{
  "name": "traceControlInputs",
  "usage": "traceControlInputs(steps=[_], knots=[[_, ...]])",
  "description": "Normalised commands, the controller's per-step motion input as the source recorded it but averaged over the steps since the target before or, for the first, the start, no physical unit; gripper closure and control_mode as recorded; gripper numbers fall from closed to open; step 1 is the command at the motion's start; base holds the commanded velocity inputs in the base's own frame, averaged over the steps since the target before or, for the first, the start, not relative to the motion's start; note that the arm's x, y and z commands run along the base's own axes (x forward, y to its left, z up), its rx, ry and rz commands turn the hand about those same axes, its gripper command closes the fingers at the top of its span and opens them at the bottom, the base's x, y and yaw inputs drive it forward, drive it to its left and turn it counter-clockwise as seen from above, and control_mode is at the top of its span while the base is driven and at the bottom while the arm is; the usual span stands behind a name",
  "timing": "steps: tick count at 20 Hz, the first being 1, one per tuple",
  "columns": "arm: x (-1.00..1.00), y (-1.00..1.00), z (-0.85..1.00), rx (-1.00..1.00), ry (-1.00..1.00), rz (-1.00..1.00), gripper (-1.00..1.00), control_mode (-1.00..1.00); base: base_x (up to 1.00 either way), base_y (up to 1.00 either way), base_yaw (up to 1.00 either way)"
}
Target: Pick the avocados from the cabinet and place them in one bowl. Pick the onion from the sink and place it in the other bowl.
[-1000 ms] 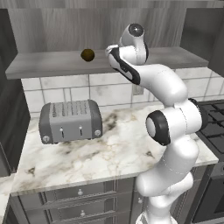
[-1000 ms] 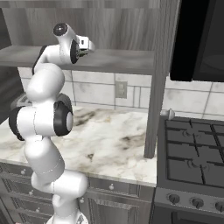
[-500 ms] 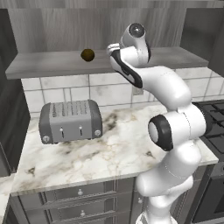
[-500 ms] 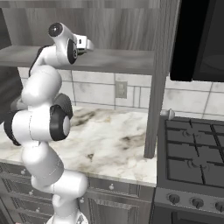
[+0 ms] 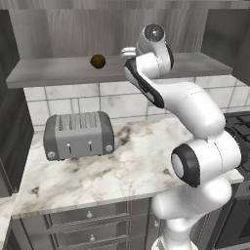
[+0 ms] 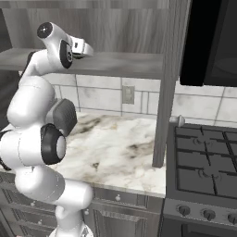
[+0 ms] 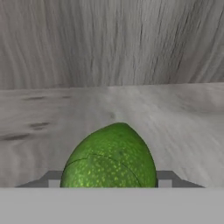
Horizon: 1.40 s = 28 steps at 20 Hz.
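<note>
The white arm (image 5: 195, 122) reaches from the marble counter (image 5: 122, 166) up to the cabinet (image 5: 58, 73) shelf, where its fingers (image 7: 109, 181) pinch a bright green avocado (image 7: 110, 159), pebbled with pale specks and tapering to a blunt point, just above the grey wood-grain board. A second avocado (image 5: 97, 61), dark olive-brown and round, sits on the same shelf, well to the left of the hand. A grey toaster (image 5: 78, 135) stands on the counter below

I count two small round avocados: one dark olive-brown ball (image 5: 97, 61), one bright green ball (image 7: 110, 157). I see one boxy grey metal toaster (image 5: 78, 135). I see one black gas stove (image 6: 203, 169).
</note>
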Motion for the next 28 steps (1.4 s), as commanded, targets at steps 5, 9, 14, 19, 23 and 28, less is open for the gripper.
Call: traceControlInputs(steps=[5,9,14,19,23,28], knots=[[-0.88,-0.11,0.00,0.06,-0.01,-0.03,1.00,-1.00,0.00,0.00,0.00],[-0.98,-0.14,-0.01,0.04,-0.04,-0.04,1.00,-1.00,0.00,0.00,0.00],[-1.00,-0.20,0.00,0.04,-0.02,-0.03,1.00,-1.00,0.00,0.00,0.00],[-1.00,-0.23,0.00,0.01,0.00,-0.03,1.00,-1.00,0.00,0.00,0.00],[-0.85,-0.21,0.00,0.00,0.03,-0.03,1.00,-1.00,0.00,0.00,0.00],[-0.87,-0.28,0.00,0.00,0.08,0.00,1.00,-1.00,0.00,0.00,0.00]])
